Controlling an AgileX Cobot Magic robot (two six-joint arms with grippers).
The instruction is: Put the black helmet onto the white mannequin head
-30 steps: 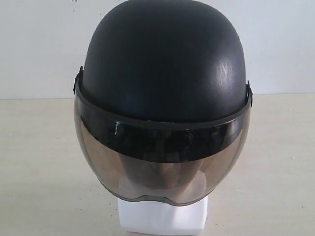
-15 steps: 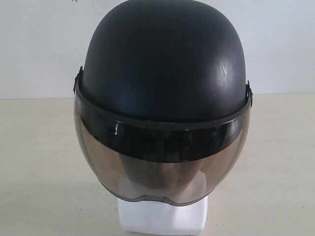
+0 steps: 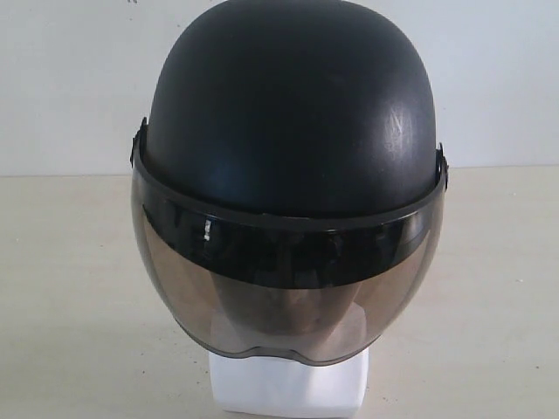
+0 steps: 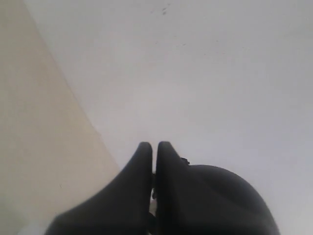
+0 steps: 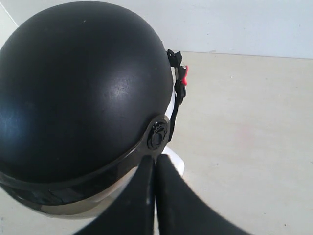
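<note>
The black helmet point(image 3: 288, 113) sits on the white mannequin head, whose face shows dimly behind the smoky visor point(image 3: 293, 288) and whose blocky neck base point(image 3: 288, 388) stands on the table. Neither gripper appears in the exterior view. In the right wrist view my right gripper point(image 5: 156, 157) is shut and empty, its tips close under the visor pivot at the helmet's point(image 5: 83, 83) side. The white base point(image 5: 177, 165) peeks out beside them. My left gripper point(image 4: 154, 145) is shut on nothing, and the helmet's dark dome point(image 4: 230, 196) curves behind one finger.
The beige table point(image 3: 70, 288) stretches to both sides of the head, with a white wall point(image 3: 70, 78) behind it. A black chin strap with a red buckle point(image 5: 184, 74) hangs at the helmet's side.
</note>
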